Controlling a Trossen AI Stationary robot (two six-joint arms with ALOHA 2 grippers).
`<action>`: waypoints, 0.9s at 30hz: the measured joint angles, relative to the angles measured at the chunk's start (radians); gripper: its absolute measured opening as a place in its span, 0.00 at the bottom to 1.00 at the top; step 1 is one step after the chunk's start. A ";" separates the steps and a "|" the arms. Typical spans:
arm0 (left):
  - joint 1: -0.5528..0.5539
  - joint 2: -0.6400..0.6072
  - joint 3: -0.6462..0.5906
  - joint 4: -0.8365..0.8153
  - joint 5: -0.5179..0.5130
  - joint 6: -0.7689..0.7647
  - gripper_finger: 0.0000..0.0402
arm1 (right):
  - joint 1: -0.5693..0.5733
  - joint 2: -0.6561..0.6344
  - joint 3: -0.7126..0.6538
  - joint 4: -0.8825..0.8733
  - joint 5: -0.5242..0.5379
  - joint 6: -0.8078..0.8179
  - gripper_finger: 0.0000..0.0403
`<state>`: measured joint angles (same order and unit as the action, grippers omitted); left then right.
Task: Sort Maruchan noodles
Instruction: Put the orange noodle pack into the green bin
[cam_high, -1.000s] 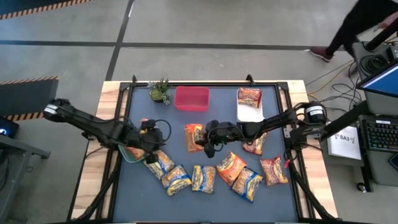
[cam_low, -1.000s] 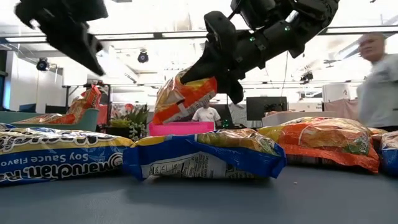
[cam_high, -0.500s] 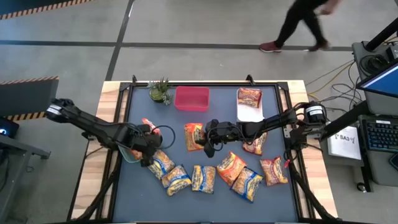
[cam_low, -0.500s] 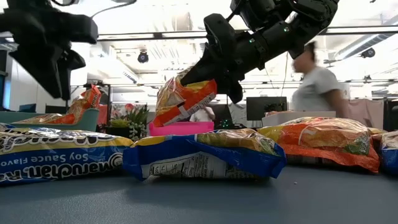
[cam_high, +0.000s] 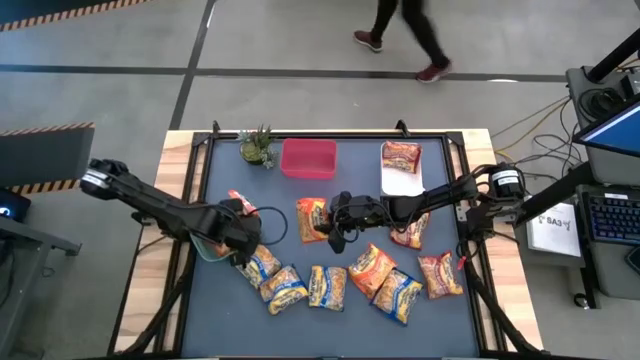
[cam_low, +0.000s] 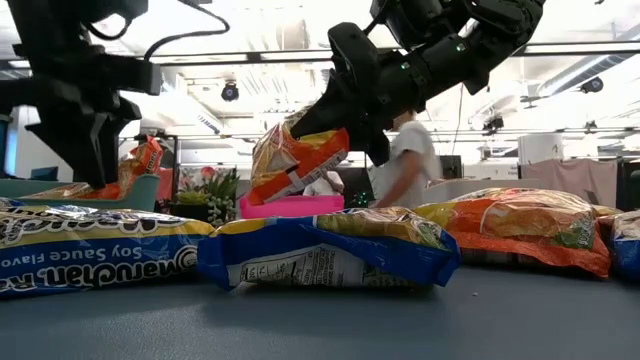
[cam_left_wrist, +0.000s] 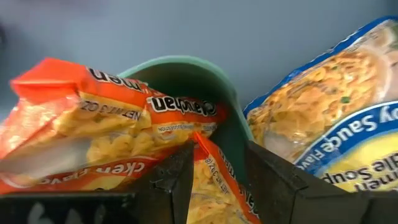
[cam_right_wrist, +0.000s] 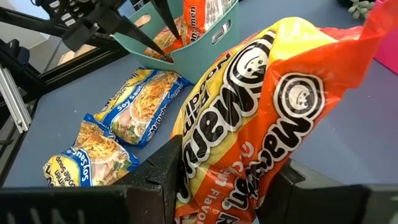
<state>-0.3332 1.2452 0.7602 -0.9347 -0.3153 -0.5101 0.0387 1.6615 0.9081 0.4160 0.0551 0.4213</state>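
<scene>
Maruchan noodles lie scattered across the desk. Right end effector grasps an orange packet aloft; left end effector, released, hovers at the teal bin. Next, presumably: carry the orange packet binward.

A row of noodle packets lies along the lower middle of the tabletop. A plant and bin sit at upper centre; another packet lies upper right.
</scene>
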 joint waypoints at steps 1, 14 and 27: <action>0.000 0.007 -0.003 0.000 0.000 -0.005 0.30 | 0.000 0.000 0.000 0.000 0.000 -0.002 0.34; 0.000 0.102 -0.011 0.002 -0.025 -0.024 0.14 | 0.000 0.000 0.000 -0.001 0.000 -0.003 0.34; -0.048 0.051 -0.004 -0.062 -0.142 -0.129 0.00 | 0.000 0.000 0.000 0.010 -0.001 -0.017 0.34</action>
<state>-0.3812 1.2963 0.7565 -0.9971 -0.4570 -0.6396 0.0387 1.6619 0.9085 0.4264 0.0544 0.4046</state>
